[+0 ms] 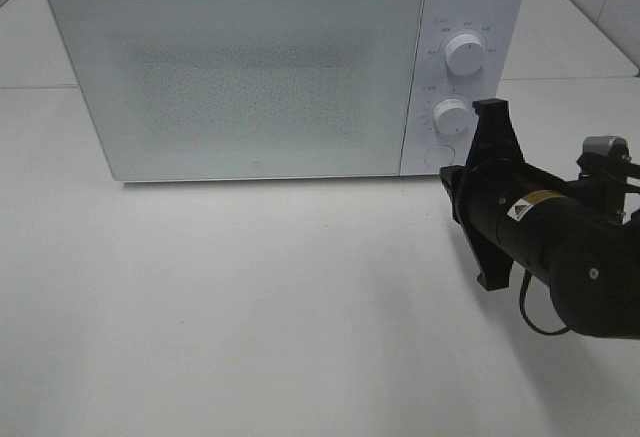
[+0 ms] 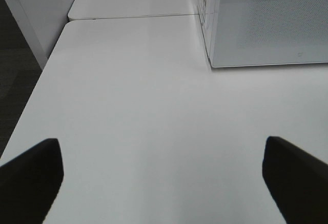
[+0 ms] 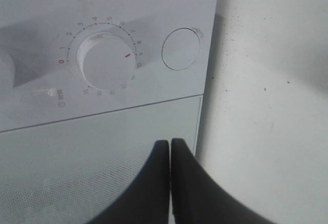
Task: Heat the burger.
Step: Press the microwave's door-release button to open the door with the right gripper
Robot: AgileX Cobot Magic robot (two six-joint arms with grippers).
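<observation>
The burger is out of view. The white microwave (image 1: 240,77) stands at the back of the table with its door closed. My right gripper (image 1: 446,173) is shut with nothing between its fingers, its tip just in front of the control panel's lower end. In the right wrist view the shut right gripper (image 3: 170,146) points at the door's edge, close to the round door button (image 3: 180,48) and the timer knob (image 3: 105,60). My left gripper (image 2: 160,149) is open and empty above bare table, off the microwave's (image 2: 266,24) left corner.
The control panel carries an upper knob (image 1: 464,54), a lower knob (image 1: 450,117) and the round button (image 1: 437,155). White table (image 1: 250,307) stretches in front of the microwave. The table's left edge (image 2: 31,101) drops off to dark floor.
</observation>
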